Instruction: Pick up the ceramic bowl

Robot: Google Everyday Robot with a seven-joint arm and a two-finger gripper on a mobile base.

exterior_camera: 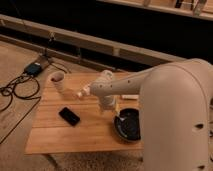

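The ceramic bowl (128, 125) is dark, glossy and round, and sits on the right side of the wooden table (60, 140), partly hidden by my white arm. My gripper (109, 105) hangs down from the wrist just left of and behind the bowl, close to its far-left rim and a little above the tabletop.
A flat black phone (69, 116) lies left of centre on the table. A pale pinkish cup (56, 80) stands at the back left corner. A small white object (130, 96) lies behind the bowl. Cables and a blue box (33, 68) lie on the floor to the left.
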